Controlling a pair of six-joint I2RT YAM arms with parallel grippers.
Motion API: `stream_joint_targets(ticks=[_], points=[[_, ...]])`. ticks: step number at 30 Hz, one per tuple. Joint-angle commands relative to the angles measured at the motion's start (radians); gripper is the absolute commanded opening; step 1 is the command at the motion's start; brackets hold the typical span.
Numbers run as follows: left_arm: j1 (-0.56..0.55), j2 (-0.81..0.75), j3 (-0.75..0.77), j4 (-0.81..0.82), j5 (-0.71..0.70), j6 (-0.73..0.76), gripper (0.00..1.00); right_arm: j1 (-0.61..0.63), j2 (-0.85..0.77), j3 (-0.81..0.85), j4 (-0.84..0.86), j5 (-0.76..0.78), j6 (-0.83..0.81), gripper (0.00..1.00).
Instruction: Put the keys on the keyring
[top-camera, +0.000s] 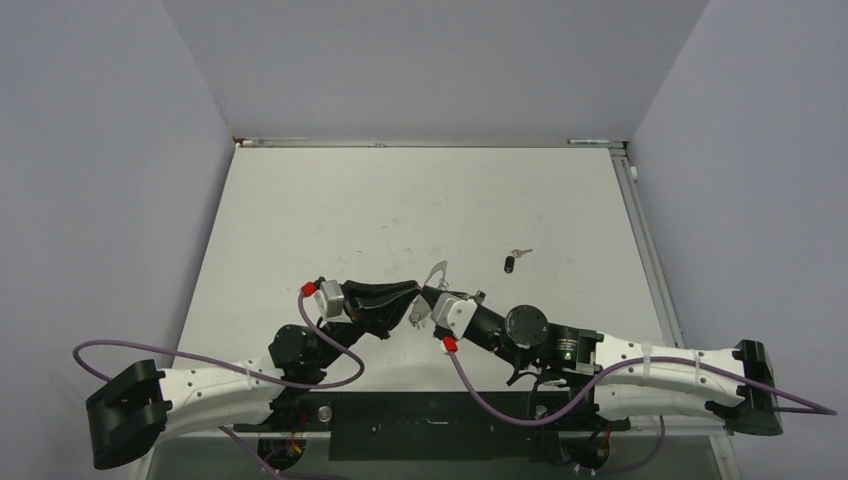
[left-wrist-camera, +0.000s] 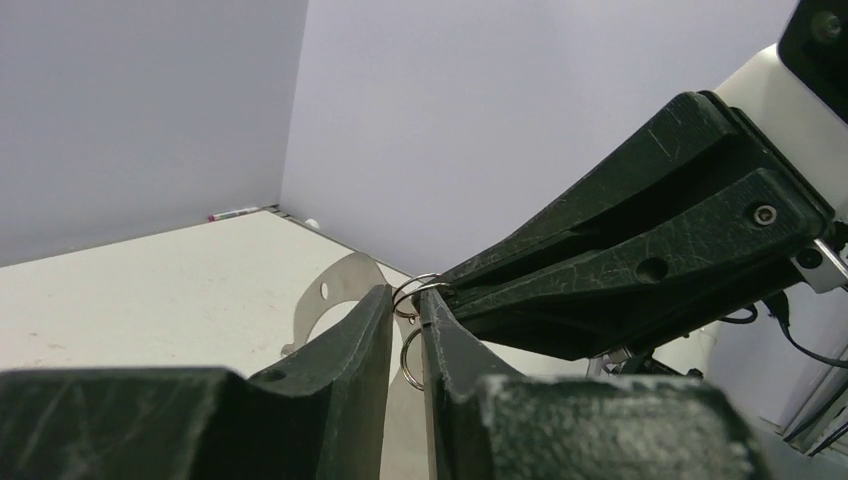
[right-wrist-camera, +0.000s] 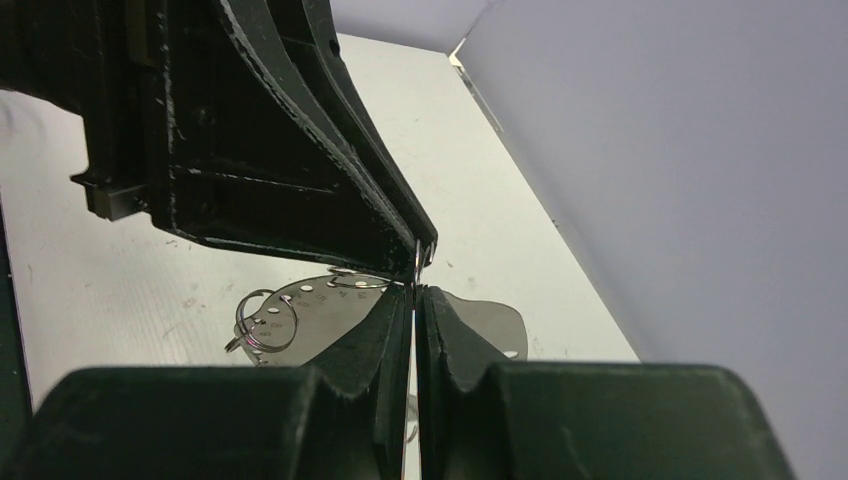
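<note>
We see left end effector (left-wrist-camera: 405, 300) & right end effector (right-wrist-camera: 413, 292) tip-to-tip above the surface (top-camera: 330, 220), both pinched near-closed on the keyring (left-wrist-camera: 406, 358), w/ the black-headed key (top-camera: 510, 264) lying well apart.

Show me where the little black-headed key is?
In the overhead view, the black-headed key lies on the table, right of centre, just beyond the right gripper.
</note>
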Motion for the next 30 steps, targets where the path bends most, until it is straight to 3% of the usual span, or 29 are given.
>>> stream_joint_targets(ticks=[1,7,12,19,30], points=[[-0.042,-0.043,-0.015,-0.041,0.143,0.006,0.16,-0.012,-0.017,0.057,0.009,-0.003,-0.019,0.05],[-0.042,-0.123,-0.024,-0.124,0.098,0.031,0.18,-0.011,-0.047,0.048,-0.013,0.043,-0.024,0.05],[-0.042,-0.218,-0.05,-0.19,0.062,0.045,0.38,-0.012,-0.07,0.039,-0.017,0.076,-0.021,0.05],[-0.041,-0.345,-0.054,-0.336,-0.021,0.083,0.49,-0.012,-0.082,0.036,-0.027,0.118,-0.015,0.05],[-0.041,-0.379,0.0,-0.526,-0.207,0.049,0.59,-0.012,-0.046,0.096,-0.045,0.398,-0.008,0.05]])
